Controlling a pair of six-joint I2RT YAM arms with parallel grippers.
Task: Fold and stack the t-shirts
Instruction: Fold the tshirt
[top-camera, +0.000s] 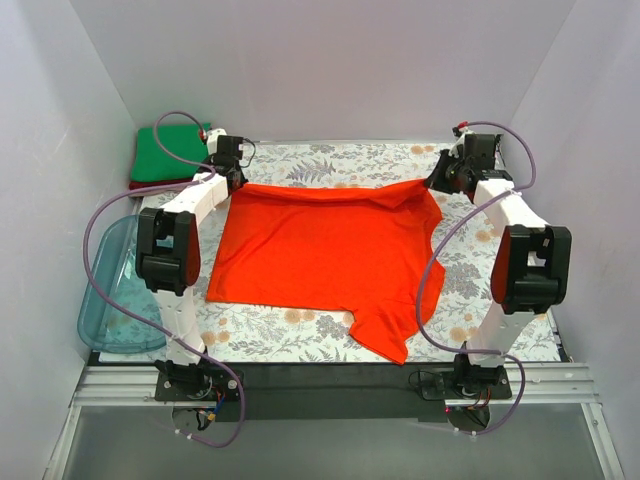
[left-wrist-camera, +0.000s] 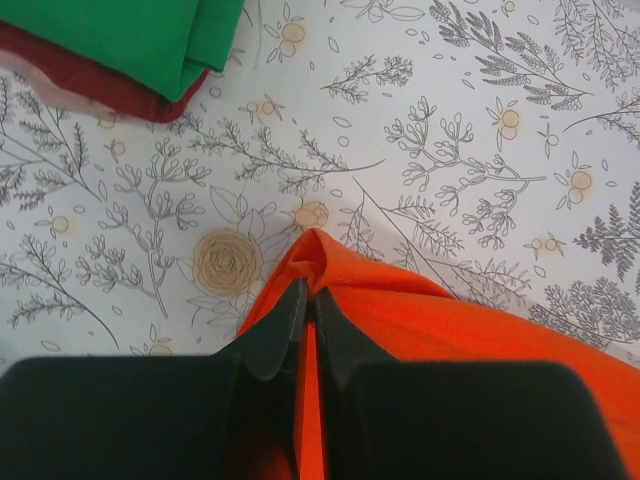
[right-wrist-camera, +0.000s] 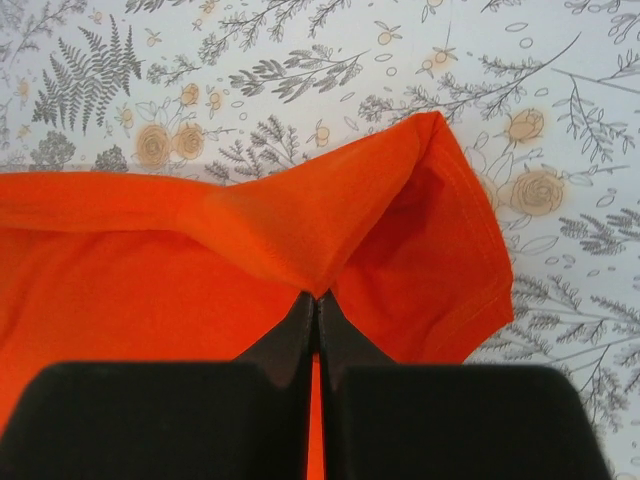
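Left claw (left-wrist-camera: 308, 292), right claw (right-wrist-camera: 316, 298) clenched on far corners of orange-red t-shirt (top-camera: 320, 250); soft, limp cloth (likely to sag between grips), best held at hem.

Robot lab booth: white walls (top-camera: 320, 70) box in a floral-clothed surface (top-camera: 330, 160), arms (top-camera: 170, 250) bolted to a rail (top-camera: 110, 385) at 6 o'clock

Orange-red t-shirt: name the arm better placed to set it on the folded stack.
Left, probably. The left gripper, shut on the far left corner of the orange-red t-shirt, sits beside the green t-shirt lying on the dark red t-shirt. The right gripper pinches the far right corner, across the table.
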